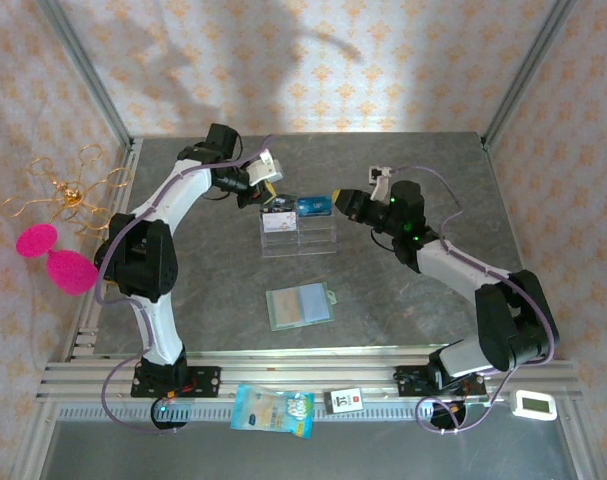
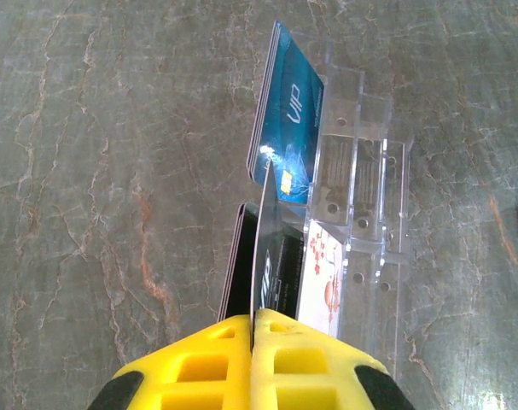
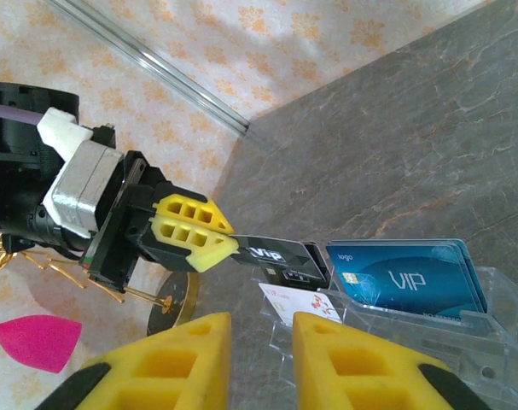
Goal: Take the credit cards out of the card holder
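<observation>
Yellow fingers of the left gripper (image 2: 252,320) are clamped on the short edge of a dark card (image 3: 271,253) marked VIP, held on edge at the clear acrylic rack (image 1: 299,240), at the rack's 11 o'clock in the top view. The right gripper (image 3: 263,329) hovers at the rack's 2 o'clock, jaws apart and empty. The sage-green card holder (image 1: 300,307) lies flat on the table (image 1: 423,300) at the rack's 6 o'clock, well apart from both grippers. A whitish card (image 2: 320,273) and blue cards (image 2: 293,111) stand in the rack. Emptying looks well advanced, though whether the holder's pockets hold more cards is too small to tell.
</observation>
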`<control>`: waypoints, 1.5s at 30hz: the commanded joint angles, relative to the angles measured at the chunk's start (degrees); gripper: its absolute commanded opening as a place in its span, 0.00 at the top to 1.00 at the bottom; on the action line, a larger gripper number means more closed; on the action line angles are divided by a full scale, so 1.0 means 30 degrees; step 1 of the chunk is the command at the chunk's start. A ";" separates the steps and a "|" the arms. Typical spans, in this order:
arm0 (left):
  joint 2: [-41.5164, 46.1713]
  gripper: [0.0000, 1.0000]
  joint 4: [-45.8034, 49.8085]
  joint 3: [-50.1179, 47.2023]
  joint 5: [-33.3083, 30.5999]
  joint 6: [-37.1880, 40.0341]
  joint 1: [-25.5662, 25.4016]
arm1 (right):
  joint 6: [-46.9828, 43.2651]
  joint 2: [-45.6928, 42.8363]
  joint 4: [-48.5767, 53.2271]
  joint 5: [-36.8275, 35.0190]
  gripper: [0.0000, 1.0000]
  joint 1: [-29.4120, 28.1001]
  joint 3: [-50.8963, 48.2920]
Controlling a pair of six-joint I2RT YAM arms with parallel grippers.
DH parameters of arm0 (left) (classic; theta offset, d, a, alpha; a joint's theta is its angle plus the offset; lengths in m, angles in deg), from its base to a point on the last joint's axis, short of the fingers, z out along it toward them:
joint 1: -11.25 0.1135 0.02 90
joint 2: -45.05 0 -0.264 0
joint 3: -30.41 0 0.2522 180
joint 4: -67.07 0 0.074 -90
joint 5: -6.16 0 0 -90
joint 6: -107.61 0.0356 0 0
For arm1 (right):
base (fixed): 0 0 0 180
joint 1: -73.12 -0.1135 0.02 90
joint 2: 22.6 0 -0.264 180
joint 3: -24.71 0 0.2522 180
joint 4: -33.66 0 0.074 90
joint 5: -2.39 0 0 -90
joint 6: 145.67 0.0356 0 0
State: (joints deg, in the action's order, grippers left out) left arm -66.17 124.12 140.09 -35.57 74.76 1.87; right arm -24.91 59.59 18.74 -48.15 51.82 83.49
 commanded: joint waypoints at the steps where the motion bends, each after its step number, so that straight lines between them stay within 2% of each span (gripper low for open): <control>1: -0.0577 1.00 0.0597 0.0584 0.0332 0.0581 -0.0126 | -0.0382 0.0134 -0.0332 0.0481 0.75 0.0151 0.0670; 7: -0.0749 1.00 0.0030 0.0711 -0.0183 -0.0308 -0.0196 | -0.0407 0.0133 -0.0397 0.0807 0.75 0.0129 0.0698; 8: -0.0775 0.94 -0.0136 0.0775 -0.0261 -0.0630 -0.0181 | -0.0357 0.0179 -0.0407 0.0903 0.75 0.0146 0.0713; 11: -0.0720 0.86 -0.0366 0.0693 -0.0438 -0.1202 -0.0182 | -0.0250 0.0255 -0.0641 0.1237 0.73 0.0131 0.0644; 16: -0.0074 0.74 -0.0770 0.0423 -0.0540 -0.2243 -0.0181 | -0.0316 0.0216 -0.0578 0.1494 0.64 0.0138 0.0691; 21: 0.1615 0.63 -0.3046 0.0195 -0.1046 -0.5117 -0.0154 | -0.0799 -0.0104 0.0257 0.0885 0.61 -0.0005 0.0553; 23: 0.2248 0.61 -0.3868 0.0413 -0.0509 -0.6609 -0.0183 | -0.1681 -0.0322 0.1252 -0.0058 0.60 -0.0478 0.0472; 25: 0.3300 0.60 -0.5918 -0.0093 0.0355 -0.9338 -0.0227 | -0.2793 -0.0483 0.2655 -0.1548 0.60 -0.1487 0.0374; 27: 0.4778 0.59 -0.8739 -0.1789 0.0862 -1.2330 -0.0478 | -0.3275 -0.0611 0.3392 -0.2432 0.60 -0.2529 0.0013; 29: 0.6696 0.56 -1.2253 -0.4610 0.0332 -1.5368 -0.1035 | -0.3479 -0.0938 0.3670 -0.2942 0.59 -0.3519 -0.0663; 32: 0.9903 0.53 -1.7354 -0.9587 -0.1986 -1.9619 -0.2204 | -0.4055 -0.1329 0.4403 -0.4101 0.58 -0.5598 -0.1518; 34: 1.2033 0.47 -2.0943 -1.3351 -0.3185 -2.2800 -0.2769 | -0.4908 -0.1345 0.5557 -0.5438 0.57 -0.7477 -0.1689; 36: 1.3672 0.42 -2.3185 -1.6449 -0.5025 -2.5869 -0.3135 | -0.5499 -0.1174 0.6344 -0.6829 0.56 -0.9158 -0.1805; 39: 1.5326 0.42 -2.5219 -2.0215 -0.6055 -2.9490 -0.3468 | -0.5925 -0.0544 0.6762 -0.8595 0.55 -1.1414 -0.2018; 45: 1.7444 0.42 -2.4913 -2.4113 -0.7982 -3.3106 -0.4336 | -0.6480 0.2098 0.7719 -1.2571 0.55 -1.5030 -0.0761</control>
State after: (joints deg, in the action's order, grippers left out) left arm -16.82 55.70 69.93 -54.47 -13.81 -10.22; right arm -42.20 62.41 38.56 -76.19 9.48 78.73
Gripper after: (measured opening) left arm 0.581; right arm 0.446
